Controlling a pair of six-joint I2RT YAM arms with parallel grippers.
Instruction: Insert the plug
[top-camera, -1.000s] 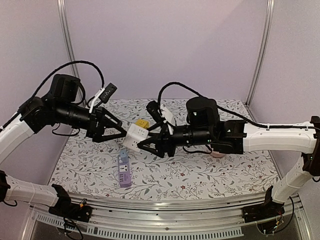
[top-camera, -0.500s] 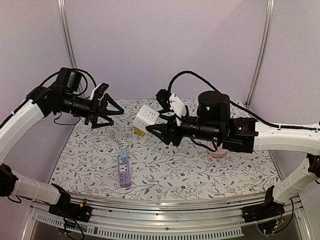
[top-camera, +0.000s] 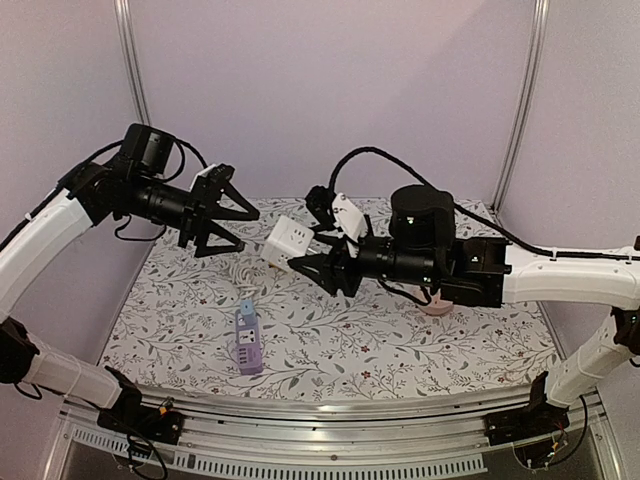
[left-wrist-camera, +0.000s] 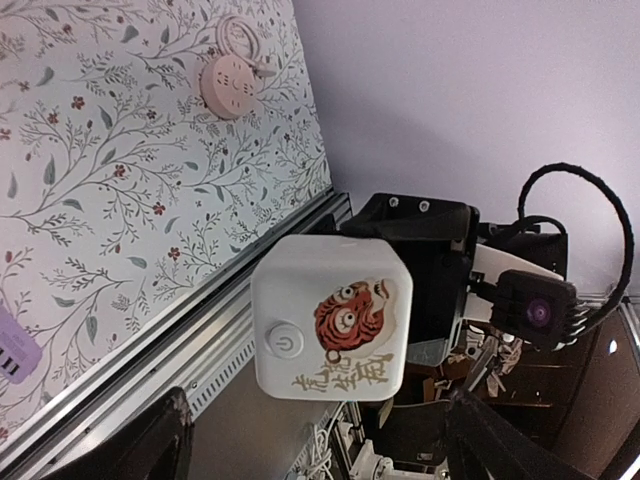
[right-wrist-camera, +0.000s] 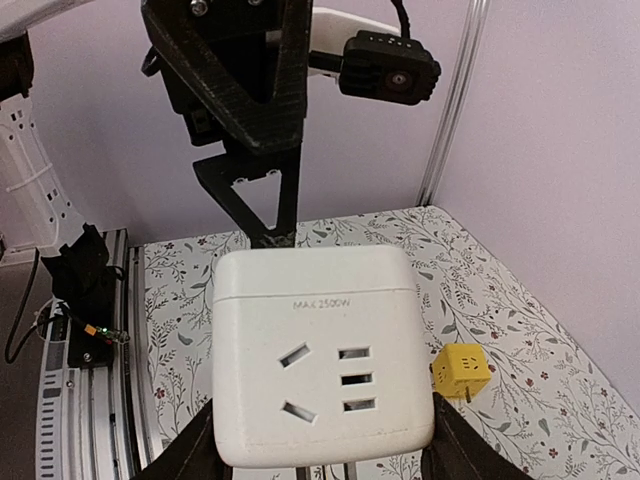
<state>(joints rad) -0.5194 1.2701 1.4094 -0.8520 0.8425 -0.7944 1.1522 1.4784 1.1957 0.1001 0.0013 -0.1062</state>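
My right gripper (top-camera: 303, 252) is shut on a white cube socket (top-camera: 283, 241) and holds it in the air over the middle of the table. In the right wrist view the cube (right-wrist-camera: 322, 360) shows its socket face between my fingers (right-wrist-camera: 185, 452). My left gripper (top-camera: 247, 231) is open and empty, just left of the cube and pointing at it. In the left wrist view the cube's face (left-wrist-camera: 332, 316) with a tiger sticker and power button sits just beyond my open gripper (left-wrist-camera: 320, 450). A small yellow cube plug (right-wrist-camera: 460, 370) lies on the table; the top view hides it.
A purple power strip (top-camera: 247, 340) lies near the front left of the floral tablecloth (top-camera: 400, 350). A pink round socket (top-camera: 436, 306) lies under the right arm and shows in the left wrist view (left-wrist-camera: 228, 76). A white cable (top-camera: 239, 270) lies below the cube.
My left gripper let go of the cube, pulled back left and up, then came back toward it. My right gripper lifted the cube and now holds it slightly higher and further right.
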